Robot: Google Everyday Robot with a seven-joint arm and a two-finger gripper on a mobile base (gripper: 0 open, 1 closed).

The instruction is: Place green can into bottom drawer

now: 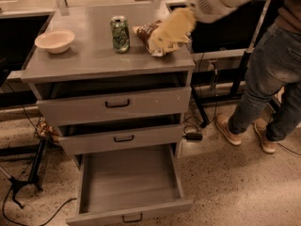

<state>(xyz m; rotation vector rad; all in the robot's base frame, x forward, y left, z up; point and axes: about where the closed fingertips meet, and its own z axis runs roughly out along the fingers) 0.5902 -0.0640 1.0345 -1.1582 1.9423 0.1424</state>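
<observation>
**Hand over the snack bag, can not yet taken**

Green can point(120, 33) upright on the worktop point(94, 58), around the middle from front to back, about midway along it. Nothing touches it. Hand point(171, 29) hovers over the rear right corner as viewed, above the snack bag point(146, 32), just beside the can. Released or clenched: cannot tell. Bottom drawer point(129, 182) pulled out wide.

Risks, as I judge them:
- The bag lies close to the can on the hand's side. An approach from there could drag the bag or knock the can over, and a tipped can would roll toward an edge.
- Smooth metal wall. An off-centre grip may slip on the long way down to the drawer.
- Top drawer point(141, 105) and middle drawer point(94, 142) appear slightly out. A descent close to the cabinet front could clip them.
- Person point(268, 79) stands off the right edge, near the arm's sweep.

Count: one can, one bowl point(55, 41) by the left edge, one snack bag, three drawers, one hand, one person (legs only).
</observation>
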